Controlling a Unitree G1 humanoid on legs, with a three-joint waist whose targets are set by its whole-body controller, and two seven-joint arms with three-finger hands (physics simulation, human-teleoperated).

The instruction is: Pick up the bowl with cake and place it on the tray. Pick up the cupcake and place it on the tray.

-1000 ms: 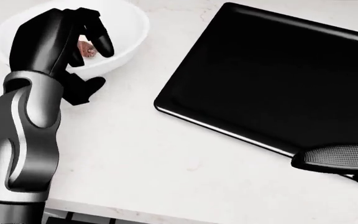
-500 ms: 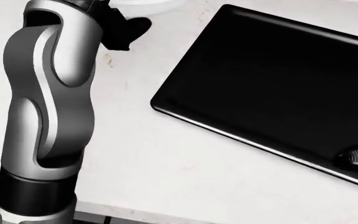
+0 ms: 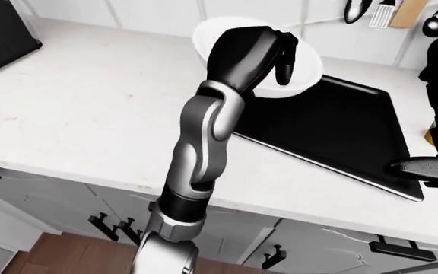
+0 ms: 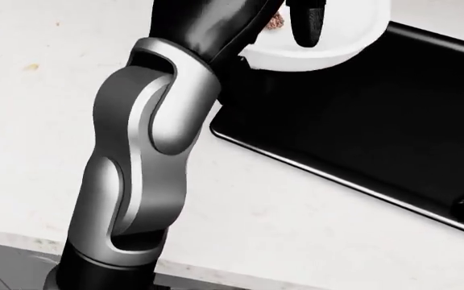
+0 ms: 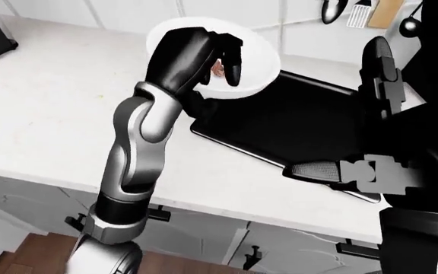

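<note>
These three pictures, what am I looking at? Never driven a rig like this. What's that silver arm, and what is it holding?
All three come from cameras on the robot's head, looking over its arms. The silver-and-black limb is its left arm; the left hand grips the white bowl, with something pinkish, probably the cake, inside. The bowl sits partly over a corner of the black tray, which lies on the white counter. The right hand shows at the right edge, empty. Something small and orange-yellow, probably the cupcake, is partly visible behind it.

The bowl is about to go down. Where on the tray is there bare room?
The tray is bare across its middle and right, up to the right hand at its lower right corner. Its upper left corner is crowded: the left hand holds the bowl there.
</note>
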